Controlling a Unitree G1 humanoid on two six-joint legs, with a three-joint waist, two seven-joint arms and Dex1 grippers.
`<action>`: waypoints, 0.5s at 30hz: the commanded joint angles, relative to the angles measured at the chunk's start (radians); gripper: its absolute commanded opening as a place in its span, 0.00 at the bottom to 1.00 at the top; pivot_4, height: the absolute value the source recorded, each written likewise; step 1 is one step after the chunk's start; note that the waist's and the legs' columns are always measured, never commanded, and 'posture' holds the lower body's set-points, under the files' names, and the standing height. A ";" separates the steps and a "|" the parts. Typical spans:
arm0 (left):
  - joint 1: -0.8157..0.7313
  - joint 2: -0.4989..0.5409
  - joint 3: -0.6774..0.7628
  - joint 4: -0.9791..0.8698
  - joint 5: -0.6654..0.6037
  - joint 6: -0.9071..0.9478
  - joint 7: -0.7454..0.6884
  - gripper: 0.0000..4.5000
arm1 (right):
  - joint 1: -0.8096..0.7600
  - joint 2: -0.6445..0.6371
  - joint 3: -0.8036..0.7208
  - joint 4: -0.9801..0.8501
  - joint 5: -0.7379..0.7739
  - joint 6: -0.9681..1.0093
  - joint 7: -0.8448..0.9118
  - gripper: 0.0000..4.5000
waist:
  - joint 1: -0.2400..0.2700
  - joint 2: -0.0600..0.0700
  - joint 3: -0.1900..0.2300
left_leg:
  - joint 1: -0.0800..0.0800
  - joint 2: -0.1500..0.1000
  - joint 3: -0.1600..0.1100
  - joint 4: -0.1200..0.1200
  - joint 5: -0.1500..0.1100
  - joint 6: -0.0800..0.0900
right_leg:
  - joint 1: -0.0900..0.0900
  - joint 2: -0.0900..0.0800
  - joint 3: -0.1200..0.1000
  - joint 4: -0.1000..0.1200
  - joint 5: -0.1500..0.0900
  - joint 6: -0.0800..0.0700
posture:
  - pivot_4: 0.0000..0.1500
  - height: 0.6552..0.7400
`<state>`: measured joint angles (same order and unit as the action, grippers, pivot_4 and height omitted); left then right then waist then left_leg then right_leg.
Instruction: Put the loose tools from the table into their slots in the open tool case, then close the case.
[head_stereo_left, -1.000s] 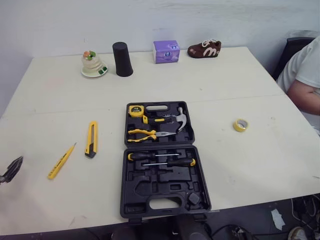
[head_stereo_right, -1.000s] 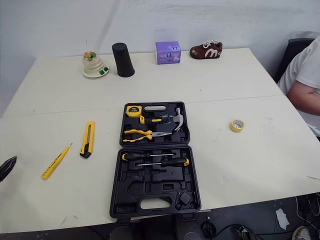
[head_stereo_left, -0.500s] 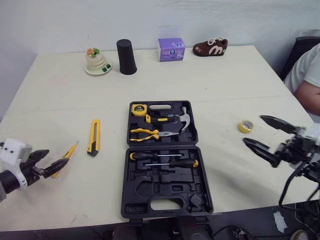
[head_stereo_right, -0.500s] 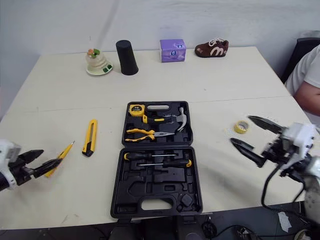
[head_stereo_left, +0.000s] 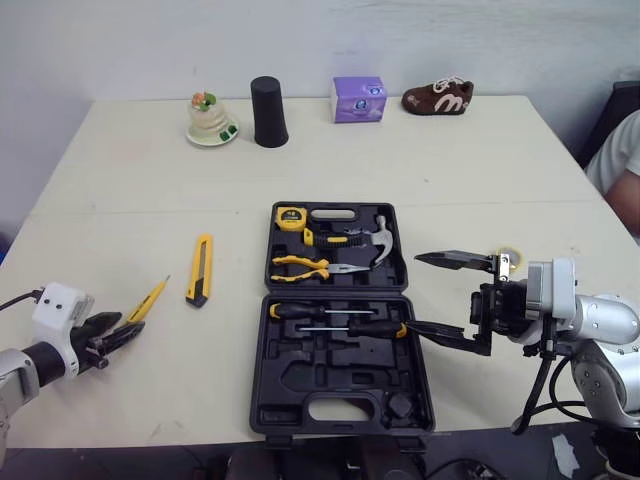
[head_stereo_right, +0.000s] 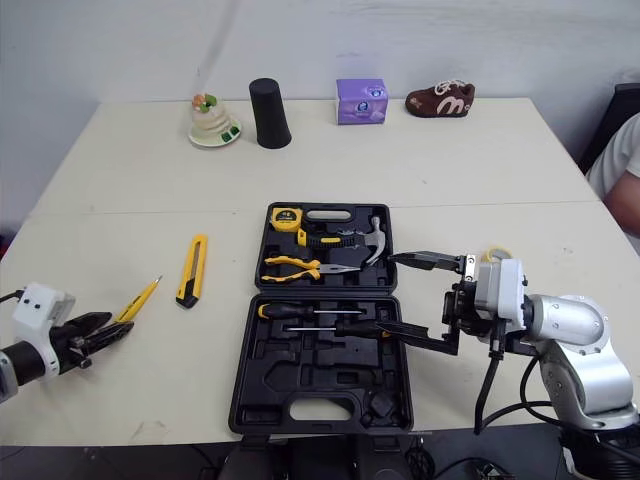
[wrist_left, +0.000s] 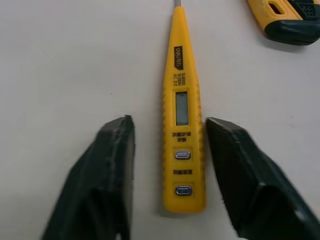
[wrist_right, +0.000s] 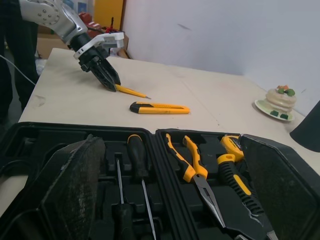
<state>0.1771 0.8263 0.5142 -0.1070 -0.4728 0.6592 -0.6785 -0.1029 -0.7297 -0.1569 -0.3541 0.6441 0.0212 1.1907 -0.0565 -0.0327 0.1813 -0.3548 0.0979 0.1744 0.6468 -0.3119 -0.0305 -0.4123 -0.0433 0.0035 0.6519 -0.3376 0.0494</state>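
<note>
Lying open mid-table (head_stereo_left: 130, 180), head view: black tool case (head_stereo_left: 330, 375). The far half holds a tape measure (head_stereo_left: 290, 216), hammer (head_stereo_left: 378, 232) and pliers (head_stereo_left: 310, 265); the near half holds two screwdrivers (head_stereo_left: 330, 312).

Loose on the table left of the case: yellow utility knife (head_stereo_left: 200, 269), then yellow tester pen (head_stereo_left: 147, 300) further left.

Left gripper (head_stereo_left: 118, 333) sits at the pen's near end. Right gripper (head_stereo_left: 412, 291) hovers at the case's right edge, jaws wide apart.

Left wrist view: the pen lies flat between the two black fingers (wrist_left: 110, 170), jaws apart and not clamped on it.

Right wrist view: pliers and screwdrivers sit close between the spread jaws. The knife, the pen and the left gripper are beyond the case.
</note>
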 joint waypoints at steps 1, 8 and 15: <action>-0.003 -0.025 0.000 -0.014 -0.018 -0.009 -0.015 0.12 | 0.030 -0.009 -0.032 -0.047 -0.001 -0.007 -0.006 1.00 | 0.003 0.000 0.000 | 0.000 0.000 0.000 0.000 0.000 0.000 | 0.000 0.000 0.000 0.000 0.000 0.000 | 1.00 1.00; -0.071 -0.043 0.056 -0.100 -0.045 -0.274 -0.135 0.11 | 0.142 -0.028 -0.125 -0.065 -0.021 -0.025 -0.026 1.00 | 0.006 -0.004 0.001 | -0.001 0.000 0.000 0.001 0.000 0.000 | 0.000 0.000 -0.001 0.000 0.000 0.000 | 1.00 1.00; -0.194 0.040 -0.173 -0.349 -0.161 -0.242 -0.326 0.11 | 0.310 -0.067 -0.262 -0.086 -0.004 -0.027 0.026 1.00 | 0.019 -0.003 0.001 | 0.000 -0.001 0.000 0.000 0.000 0.000 | 0.002 0.001 0.000 -0.001 0.000 0.001 | 1.00 1.00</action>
<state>-0.0026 0.8488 0.3741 -0.3871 -0.5643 0.3672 -0.9805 0.1887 -0.7841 -0.3679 -0.3994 0.6166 0.0013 1.2063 -0.0374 -0.0355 0.1822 -0.3549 0.0974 0.1745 0.6472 -0.3119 -0.0305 -0.4100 -0.0421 0.0039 0.6505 -0.3371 0.0503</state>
